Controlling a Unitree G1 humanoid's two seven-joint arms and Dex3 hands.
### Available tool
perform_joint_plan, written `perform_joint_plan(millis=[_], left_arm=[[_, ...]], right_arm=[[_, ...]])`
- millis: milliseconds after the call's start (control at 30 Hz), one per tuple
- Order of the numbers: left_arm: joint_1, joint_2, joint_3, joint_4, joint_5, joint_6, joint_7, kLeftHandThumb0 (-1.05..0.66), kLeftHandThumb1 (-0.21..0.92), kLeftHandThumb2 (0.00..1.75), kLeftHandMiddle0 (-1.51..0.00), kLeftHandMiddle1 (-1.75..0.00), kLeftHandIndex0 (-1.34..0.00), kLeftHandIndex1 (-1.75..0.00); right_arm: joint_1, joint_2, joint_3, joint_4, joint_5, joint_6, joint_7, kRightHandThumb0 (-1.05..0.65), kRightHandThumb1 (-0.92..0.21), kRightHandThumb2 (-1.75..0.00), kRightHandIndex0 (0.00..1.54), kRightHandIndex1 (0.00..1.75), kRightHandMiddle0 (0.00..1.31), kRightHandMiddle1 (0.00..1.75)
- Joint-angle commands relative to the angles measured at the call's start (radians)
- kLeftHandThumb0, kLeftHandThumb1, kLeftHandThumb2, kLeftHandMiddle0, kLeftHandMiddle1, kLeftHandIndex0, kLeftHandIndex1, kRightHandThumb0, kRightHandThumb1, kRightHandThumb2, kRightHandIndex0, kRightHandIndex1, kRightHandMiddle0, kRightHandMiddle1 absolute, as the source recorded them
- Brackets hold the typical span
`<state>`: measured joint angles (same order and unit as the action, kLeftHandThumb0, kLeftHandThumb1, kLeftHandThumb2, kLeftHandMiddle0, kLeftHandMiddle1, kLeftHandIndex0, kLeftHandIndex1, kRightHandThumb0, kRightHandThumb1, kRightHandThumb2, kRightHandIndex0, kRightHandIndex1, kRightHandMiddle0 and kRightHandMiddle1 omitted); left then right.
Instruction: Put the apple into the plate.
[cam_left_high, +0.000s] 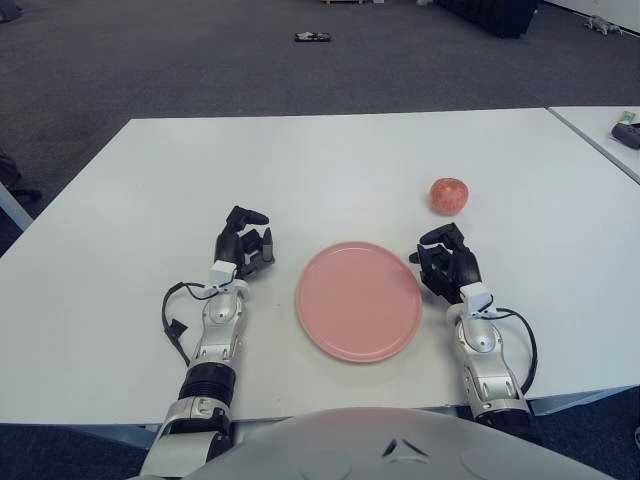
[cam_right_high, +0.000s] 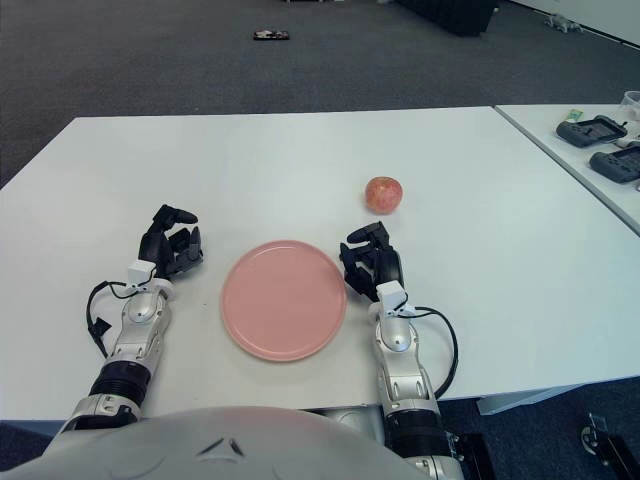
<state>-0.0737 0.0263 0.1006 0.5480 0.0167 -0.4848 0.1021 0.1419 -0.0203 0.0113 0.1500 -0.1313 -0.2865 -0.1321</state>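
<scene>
left hand (cam_left_high: 245, 243) left of plate, fingers curled, holding nothing | plate (cam_left_high: 359, 300) pink, bare, centre of white table (cam_left_high: 300, 160) | right hand (cam_left_high: 448, 262) just right of plate, fingers curled, holding nothing | apple (cam_left_high: 450, 195) on table beyond right hand, apart from plate | progress: apple not yet grasped; pickup and placing remain

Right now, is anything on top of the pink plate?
Nothing: the pink plate shows bare. The apple sits on the table beyond the right hand. The plate covers whatever lies beneath it.
</scene>
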Motion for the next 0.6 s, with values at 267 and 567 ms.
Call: perform_joint_plan(millis=[267,567], left_arm=[[0.042,-0.002,0.003,0.034,-0.002,0.044,0.0,-0.43,0.49,1.1,-1.01,-1.75,-0.47,-1.75],[0.034,-0.003,0.007,0.046,-0.015,0.036,-0.007,-0.43,0.49,1.11,-1.0,-1.75,-0.47,-1.75]], right_arm=[[-0.018,-0.024,-0.022,0.027,-0.033,-0.037,-0.027,-0.36,-0.8,-0.7,0.64,1.17,0.27,1.75],[0.007,-0.129,0.006,-0.181,-0.218,0.025,-0.002,-0.35,-0.91,-0.54,0.29,0.95,0.19,1.75]])
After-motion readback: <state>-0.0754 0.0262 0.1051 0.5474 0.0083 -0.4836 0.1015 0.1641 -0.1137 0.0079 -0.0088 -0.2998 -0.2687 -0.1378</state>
